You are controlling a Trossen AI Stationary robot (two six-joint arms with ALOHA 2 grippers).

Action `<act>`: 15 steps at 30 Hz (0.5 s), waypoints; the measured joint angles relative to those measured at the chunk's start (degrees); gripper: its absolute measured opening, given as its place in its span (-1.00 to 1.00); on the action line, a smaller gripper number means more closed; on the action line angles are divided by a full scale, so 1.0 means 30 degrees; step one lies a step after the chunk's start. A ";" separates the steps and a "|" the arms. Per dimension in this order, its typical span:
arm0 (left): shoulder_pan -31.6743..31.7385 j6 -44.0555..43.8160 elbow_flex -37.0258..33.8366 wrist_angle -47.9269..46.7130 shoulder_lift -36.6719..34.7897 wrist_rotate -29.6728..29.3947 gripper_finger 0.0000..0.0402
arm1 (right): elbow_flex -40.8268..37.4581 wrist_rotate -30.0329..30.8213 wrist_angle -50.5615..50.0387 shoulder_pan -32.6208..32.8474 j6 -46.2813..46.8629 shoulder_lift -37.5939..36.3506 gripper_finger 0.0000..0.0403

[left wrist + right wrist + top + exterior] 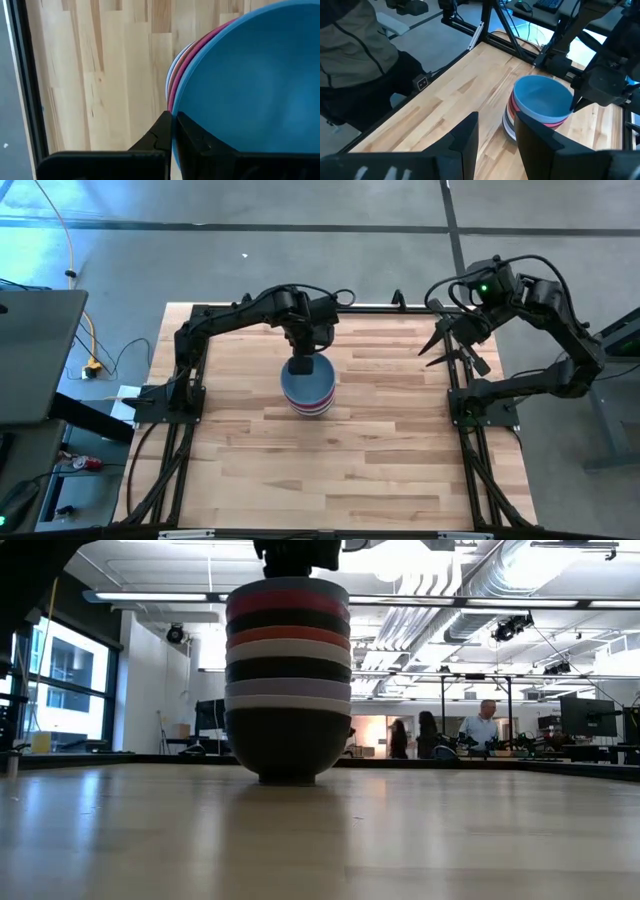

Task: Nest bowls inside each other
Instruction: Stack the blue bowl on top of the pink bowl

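The bowls stand nested in one stack (pixel 307 390) at the middle of the table, its black bottom bowl (pixel 288 745) resting on the wood. The layers (pixel 288 660) show black, white, lavender, red and pink bands. The light blue bowl (pixel 542 97) sits on top. My left gripper (pixel 173 131) is at the stack's far rim, shut on the blue bowl. My right gripper (pixel 495 145) hangs open above the table's far right part (pixel 450 345), well away from the stack. My left gripper pinches the light blue bowl's rim (pixel 173 117) at the bowl's far side, one finger (pixel 197 142) inside the bowl and one finger (pixel 159 137) outside. It comes from above, pointing down. The bowl sits level in the stack, nested in the pink bowl below.
Bare wood (pixel 380 460) lies all around the stack. Black frame rails (pixel 465 440) and the arm bases border the table's left and right sides. A person in a dark jacket (pixel 355 60) sits beside the table. More people (pixel 485 725) are far back in the room.
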 joint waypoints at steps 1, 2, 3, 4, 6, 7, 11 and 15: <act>0.0000 -0.0016 0.0000 -0.0017 0.0000 0.0017 -1.00 | 0.0000 -0.0023 0.0000 0.0000 0.0000 -0.0001 -0.41; 0.0000 -0.0016 0.0000 -0.0017 0.0000 0.0031 -1.00 | 0.0000 -0.0101 0.0000 0.0000 0.0000 0.0000 -0.41; 0.0000 -0.0016 0.0000 -0.0017 0.0000 0.0057 -1.00 | 0.0000 -0.0142 0.0000 0.0000 0.0000 0.0000 -0.41; 0.0000 -0.0020 0.0000 -0.0017 0.0000 0.0062 -1.00 | 0.0000 -0.0155 0.0000 0.0000 0.0000 0.0000 -0.41; 0.0000 -0.0079 0.0000 -0.0041 0.0000 0.0092 -1.00 | 0.0000 -0.0223 0.0000 0.0000 -0.0018 0.0000 -0.41; 0.0000 -0.0130 0.0000 -0.0050 0.0000 0.0132 -1.00 | 0.0000 -0.0223 0.0000 0.0000 -0.0023 0.0000 -0.41; 0.0000 -0.0183 0.0000 -0.0109 0.0000 0.0233 -1.00 | 0.0000 -0.0248 -0.0007 0.0000 -0.0051 0.0000 -0.41; 0.0000 -0.0191 0.0000 -0.0119 0.0000 0.0331 -1.00 | 0.0000 -0.0281 -0.0015 0.0000 -0.0051 0.0000 -0.41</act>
